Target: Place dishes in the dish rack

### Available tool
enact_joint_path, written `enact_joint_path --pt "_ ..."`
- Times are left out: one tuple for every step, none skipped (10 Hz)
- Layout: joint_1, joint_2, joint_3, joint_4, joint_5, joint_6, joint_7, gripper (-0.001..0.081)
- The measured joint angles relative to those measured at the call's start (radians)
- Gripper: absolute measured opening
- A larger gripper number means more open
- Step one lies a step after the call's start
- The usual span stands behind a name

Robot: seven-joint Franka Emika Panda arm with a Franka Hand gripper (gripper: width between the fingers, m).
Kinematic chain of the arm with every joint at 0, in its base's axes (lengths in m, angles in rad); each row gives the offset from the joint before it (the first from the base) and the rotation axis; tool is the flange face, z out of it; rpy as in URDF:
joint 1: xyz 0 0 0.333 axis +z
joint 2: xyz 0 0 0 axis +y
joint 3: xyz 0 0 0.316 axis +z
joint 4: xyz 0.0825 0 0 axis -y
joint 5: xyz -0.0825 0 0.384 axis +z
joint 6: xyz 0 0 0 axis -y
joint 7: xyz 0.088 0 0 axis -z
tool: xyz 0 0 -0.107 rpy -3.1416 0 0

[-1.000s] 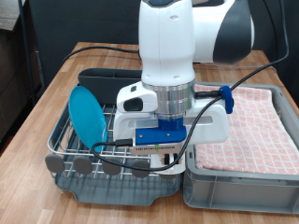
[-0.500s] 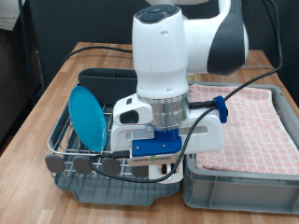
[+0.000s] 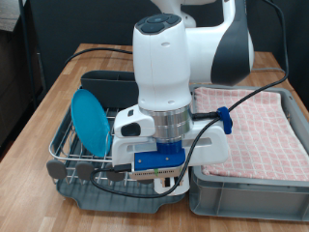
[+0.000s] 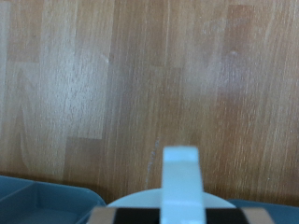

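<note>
1 light-blue plate [image 3: 93, 119] upright in the dish rack [image 3: 77, 155], gripper [image 3: 164, 176] low over it, finger spread indiscernible.

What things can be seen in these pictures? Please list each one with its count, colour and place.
plate: one, light blue, on edge in the dish rack, at the exterior view's left.
dish rack: one, silver wire in a dark grey tray, on the table, left of the bin.
utensil compartment: one, dark grey, at the rack's far side.
bin: one, grey, at the exterior view's right.
checkered cloth: one, pink and white, lying in the bin.
table: one, light brown wood, under everything.
cables: a few, black, along the arm and over the table.
robot arm: one, white and black, above the rack.
gripper: one, low over the rack's near side; a white cup's handle shows between its fingers in the wrist view.
</note>
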Motion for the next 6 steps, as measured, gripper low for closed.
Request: enact_joint_path --pt "-0.001 0.006 0.0 0.01 0.0 -0.009 -0.003 0.0071" --pt "-0.002 0.012 0.0 0.02 0.0 -0.019 -0.004 0.0071" --pt "-0.002 0.014 -0.001 0.029 -0.001 -0.033 -0.005 0.0084" --pt "-0.003 0.014 -0.002 0.047 -0.005 -0.072 -0.011 0.0084" --pt "-0.003 0.015 -0.004 0.072 -0.011 -0.119 -0.014 0.025" --pt "-0.003 0.015 -0.005 0.098 -0.018 -0.165 -0.015 0.0399"
